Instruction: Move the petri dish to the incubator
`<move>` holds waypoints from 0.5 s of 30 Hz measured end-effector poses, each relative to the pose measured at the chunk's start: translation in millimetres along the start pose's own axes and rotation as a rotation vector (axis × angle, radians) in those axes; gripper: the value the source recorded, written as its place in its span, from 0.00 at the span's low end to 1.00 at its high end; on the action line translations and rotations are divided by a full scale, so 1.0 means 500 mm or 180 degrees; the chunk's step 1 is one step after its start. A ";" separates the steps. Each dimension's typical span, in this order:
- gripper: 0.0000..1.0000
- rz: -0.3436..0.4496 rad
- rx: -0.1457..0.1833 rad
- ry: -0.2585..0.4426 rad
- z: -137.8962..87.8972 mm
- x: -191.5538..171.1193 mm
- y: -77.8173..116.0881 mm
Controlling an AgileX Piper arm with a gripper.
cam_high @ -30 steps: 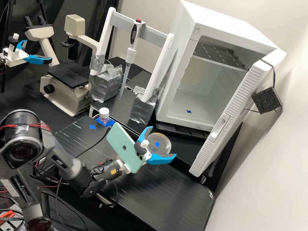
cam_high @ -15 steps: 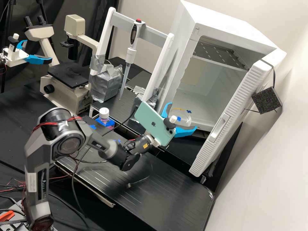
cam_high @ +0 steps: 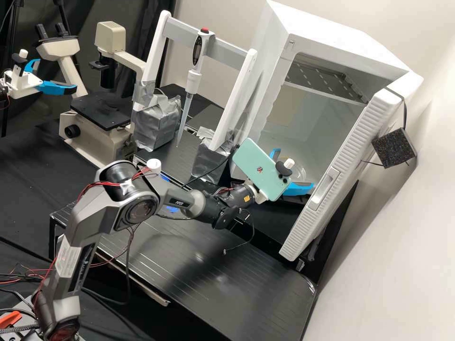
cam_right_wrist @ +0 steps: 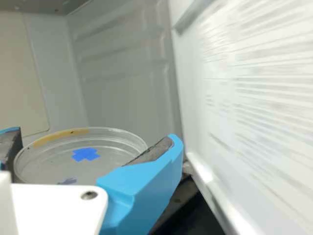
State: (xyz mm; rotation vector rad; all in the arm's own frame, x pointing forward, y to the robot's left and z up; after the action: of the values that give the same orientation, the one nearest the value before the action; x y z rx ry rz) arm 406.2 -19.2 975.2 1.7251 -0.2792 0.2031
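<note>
Our claw (cam_high: 294,168) is closed around the sides of the round, clear petri dish (cam_right_wrist: 115,154). We hold the dish flat, right at the open front of the big white incubator (cam_high: 332,42), and the door (cam_high: 353,151) is wide open. So the picking up is done, and the carrying looks nearly done. We think we have to go in more, set it down, let go and back out.

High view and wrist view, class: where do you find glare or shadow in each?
High view: pale sheen on the black bench, with a soft dark shadow patch near the arm; wrist view: a bright highlight along a ridge of the incubator door.
</note>
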 end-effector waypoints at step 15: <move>0.00 -0.0446 -0.0111 -0.0003 -0.001 0.121 -0.057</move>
State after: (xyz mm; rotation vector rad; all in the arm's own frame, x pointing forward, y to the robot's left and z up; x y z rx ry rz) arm 472.2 -18.7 966.1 1.7027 -0.1608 0.0945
